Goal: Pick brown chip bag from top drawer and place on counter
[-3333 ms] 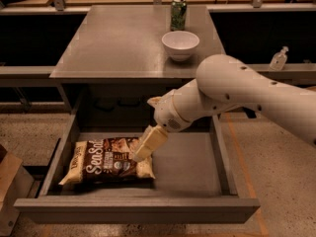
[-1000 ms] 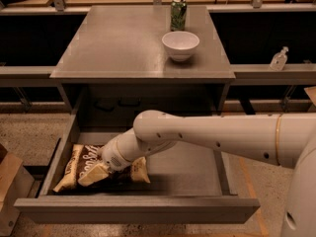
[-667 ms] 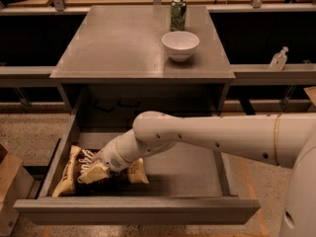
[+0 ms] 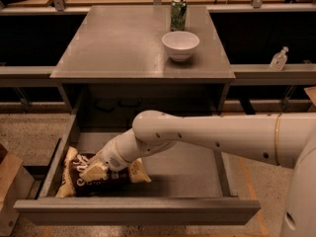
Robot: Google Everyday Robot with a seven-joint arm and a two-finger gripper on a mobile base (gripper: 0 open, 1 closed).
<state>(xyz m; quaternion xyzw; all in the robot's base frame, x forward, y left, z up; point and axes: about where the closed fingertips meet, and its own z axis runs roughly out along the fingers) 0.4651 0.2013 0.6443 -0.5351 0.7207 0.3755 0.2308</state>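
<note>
The brown chip bag (image 4: 79, 185) lies crumpled in the front left corner of the open top drawer (image 4: 138, 210), its left end tipped up against the drawer's side wall. My gripper (image 4: 94, 172) reaches down into the drawer from the right and is closed on the middle of the bag, hiding part of it. The bag still rests on the drawer bottom. The grey counter (image 4: 123, 43) is above the drawer.
A white bowl (image 4: 180, 44) and a green can (image 4: 178, 14) stand at the counter's back right. A small clear bottle (image 4: 279, 59) sits on the ledge to the right. A cardboard box (image 4: 10, 186) stands on the floor left of the drawer.
My arm swung down and left from above the bag's right end to its middle. The bag has been pushed left and crumpled, and my gripper has closed on it.
</note>
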